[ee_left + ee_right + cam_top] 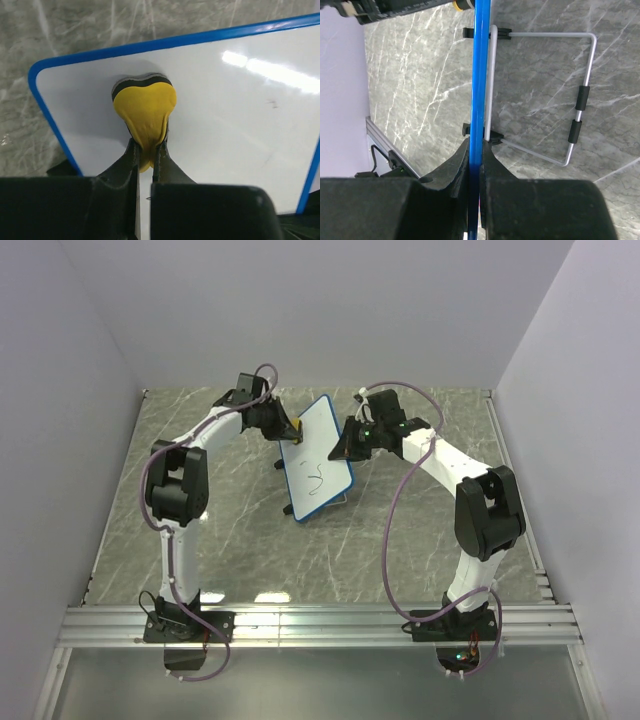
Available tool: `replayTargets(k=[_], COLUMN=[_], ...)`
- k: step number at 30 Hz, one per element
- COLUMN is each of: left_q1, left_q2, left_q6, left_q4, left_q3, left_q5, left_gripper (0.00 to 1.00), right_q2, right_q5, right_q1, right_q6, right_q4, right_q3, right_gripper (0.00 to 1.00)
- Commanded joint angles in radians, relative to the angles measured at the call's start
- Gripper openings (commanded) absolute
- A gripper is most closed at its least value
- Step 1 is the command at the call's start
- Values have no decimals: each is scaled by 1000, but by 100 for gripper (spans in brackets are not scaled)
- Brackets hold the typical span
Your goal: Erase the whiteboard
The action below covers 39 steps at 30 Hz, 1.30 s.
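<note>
A small whiteboard (318,458) with rounded corners and a thin blue rim is propped at a slant on a grey marble-patterned table (200,540), caught between the two arms. The left gripper (146,150) is pinched tight on a yellow eraser (145,112), whose heart-shaped pad bulges out just ahead of the fingertips and presses flat on the board's white face near one rounded corner. A dark layer shows along the pad's far edge. The face ahead and to the right of that gripper is glossy and almost clean, with one faint mark (272,104) off to the right. In the overhead view a loose black scribble (315,480) sits lower on the board, on the stretch nearer the arm bases and apart from the eraser. The right gripper (476,150) comes in from the opposite side with its fingers closed on the board's blue rim, which runs edge-on straight ahead from between them. Just right of that rim, behind the board, a bent wire stand (580,100) lies against the table, two black sleeves on its far bar and small black clips (470,33) joining it to the board. On the board's face side, left of the rim, the left arm's dark gripper and a speck of the yellow eraser show at the top of the right wrist view. Purple cables (395,530) loop along both arms.
</note>
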State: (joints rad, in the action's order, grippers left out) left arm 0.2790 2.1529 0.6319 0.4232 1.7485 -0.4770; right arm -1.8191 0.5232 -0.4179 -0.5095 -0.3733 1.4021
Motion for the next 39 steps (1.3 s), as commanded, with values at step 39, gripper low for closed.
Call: replayTargets(k=[39], left_q1=[184], left_q2=[-278], left_q6=[-26], left_q4=[-32], left_q3=[-377], left_q5=[18], left_gripper=[0], right_q2=[-57], right_q5=[64], right_q1=[-91], right_q6=[-31], right_q4=[-10], right_q3=[-107], right_gripper=[0])
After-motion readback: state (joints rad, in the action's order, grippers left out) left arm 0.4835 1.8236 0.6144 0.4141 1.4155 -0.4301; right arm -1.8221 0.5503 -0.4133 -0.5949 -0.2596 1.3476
